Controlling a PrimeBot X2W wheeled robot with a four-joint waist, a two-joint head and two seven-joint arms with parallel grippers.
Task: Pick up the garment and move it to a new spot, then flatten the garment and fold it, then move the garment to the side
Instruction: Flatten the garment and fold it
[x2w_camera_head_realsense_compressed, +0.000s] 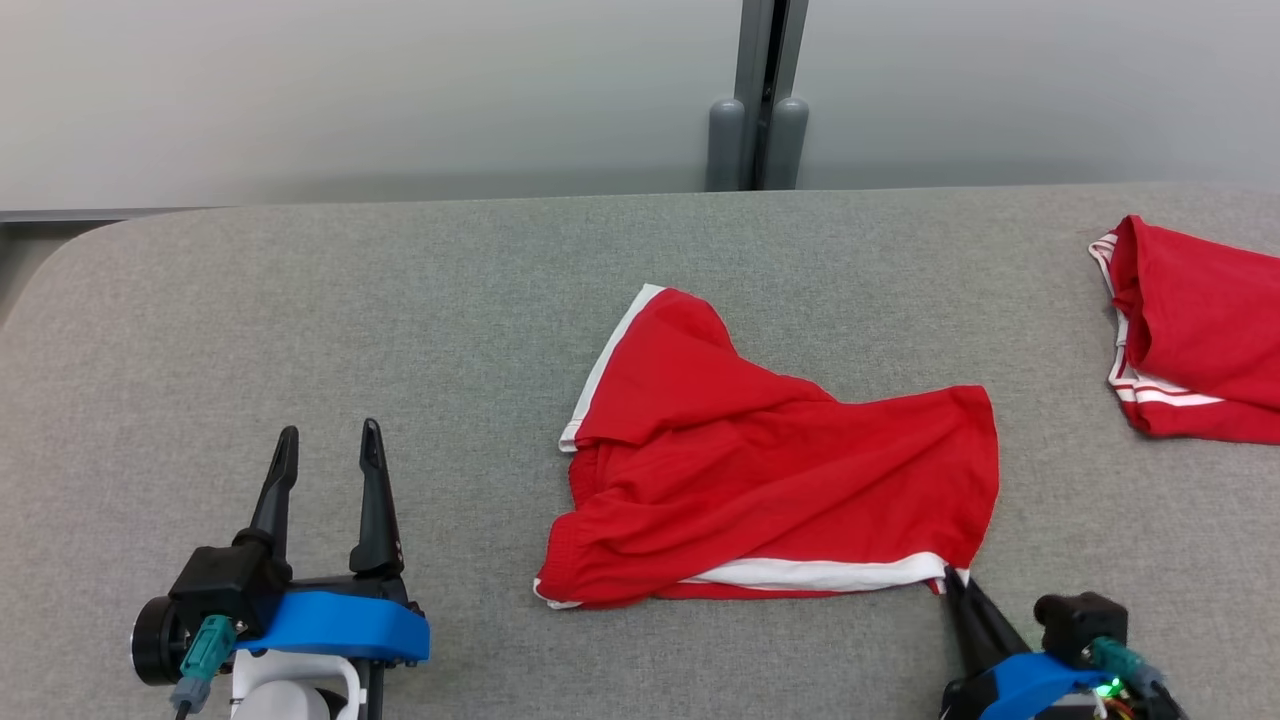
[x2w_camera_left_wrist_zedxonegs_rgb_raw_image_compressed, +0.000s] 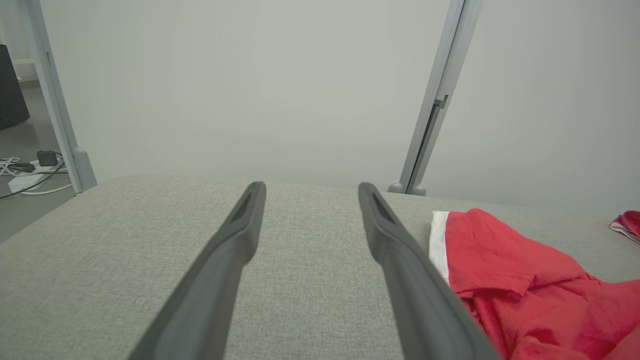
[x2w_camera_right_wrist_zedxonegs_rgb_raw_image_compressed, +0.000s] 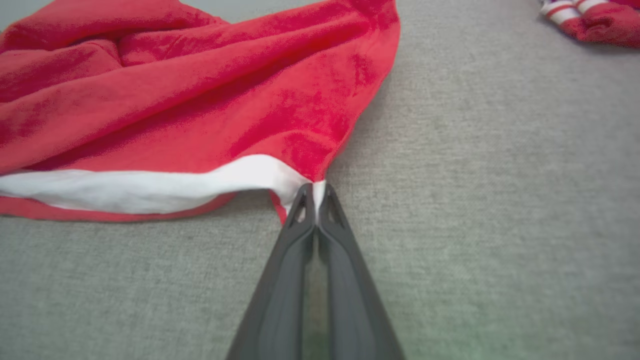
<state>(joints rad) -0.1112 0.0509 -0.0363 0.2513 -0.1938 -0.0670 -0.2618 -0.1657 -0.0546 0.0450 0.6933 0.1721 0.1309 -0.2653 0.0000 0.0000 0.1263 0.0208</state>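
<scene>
Now right claw (x2w_camera_right_wrist_zedxonegs_rgb_raw_image_compressed: 314, 190) pinched tight on corner of garment (x2w_camera_head_realsense_compressed: 780, 470); left claw (x2w_camera_head_realsense_compressed: 329, 432) spread wide, holding nothing.

The garment (x2w_camera_head_realsense_compressed: 770, 470) lies on the middle of the table (x2w_camera_head_realsense_compressed: 300, 300). The left gripper (x2w_camera_head_realsense_compressed: 330, 428) is well apart to its left and nearer the front edge, its fingers spread over bare table and pointing toward the far side. The right gripper (x2w_camera_head_realsense_compressed: 948, 574) sits at the front right, its fingertips pressed together on the garment's near right corner. A second garment (x2w_camera_head_realsense_compressed: 1200, 330) lies farther back at the table's right edge, well apart from the first, and behind the table a partition post (x2w_camera_head_realsense_compressed: 760, 100) stands upright between two wall panels (x2w_camera_head_realsense_compressed: 350, 90).
</scene>
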